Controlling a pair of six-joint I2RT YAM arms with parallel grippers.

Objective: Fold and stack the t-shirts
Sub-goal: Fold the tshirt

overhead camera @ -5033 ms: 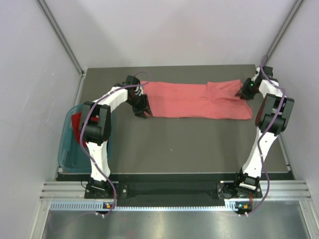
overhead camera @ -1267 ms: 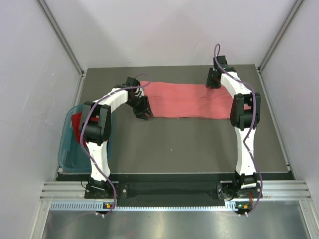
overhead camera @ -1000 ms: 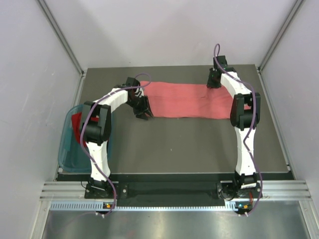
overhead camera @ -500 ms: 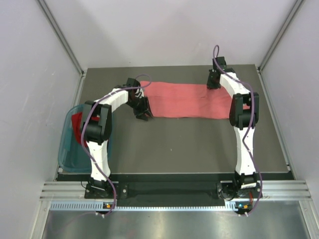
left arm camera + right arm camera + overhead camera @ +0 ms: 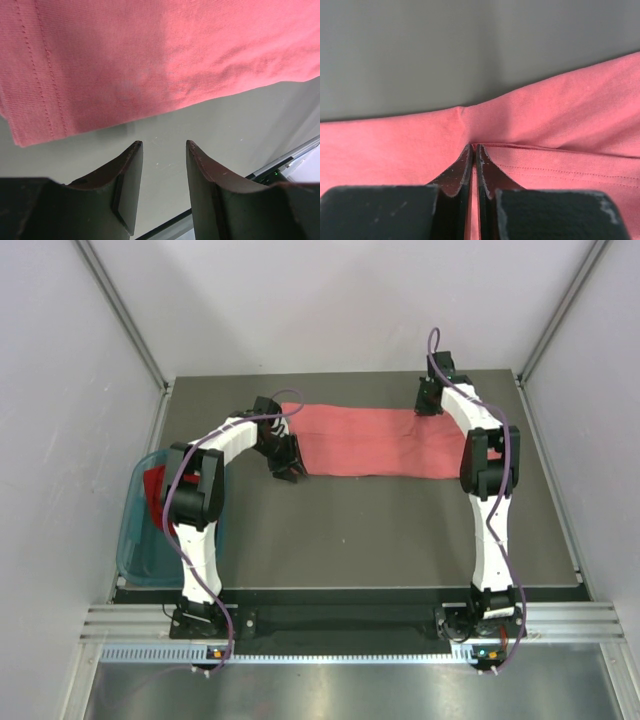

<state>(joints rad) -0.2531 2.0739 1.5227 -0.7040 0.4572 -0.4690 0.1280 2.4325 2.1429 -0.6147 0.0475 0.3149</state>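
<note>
Salmon-pink t-shirt lies flat as a long, narrow band, stretched between the two end effectors across the dark worktop. It spans from the left end effector to well past the right one.

Right end effector: fingers pressed together with only a hairline gap, tips planted at the far edge of the shirt. Cloth puckers into a small ridge right at the fingertips, so a pinch of fabric is caught between them. A stitched hem runs just to the right of the tips. Bare worktop lies beyond the tips, past the shirt's edge.

Left end effector: jaws stand partly apart, at a middling gap, with nothing between them. The tips hover over bare worktop just short of the shirt's near edge. The shirt's double-stitched hem and corner sit ahead of the tips and to their left. Whether the tips touch the worktop I cannot tell.

Deep red t-shirt: bunched inside the teal plastic basket, well apart from the left end effector, out beyond that arm's elbow at the worktop's left edge. Only part of the cloth shows; the arm covers the rest.

Grey panel walls stand behind both end effectors and on either side.
</note>
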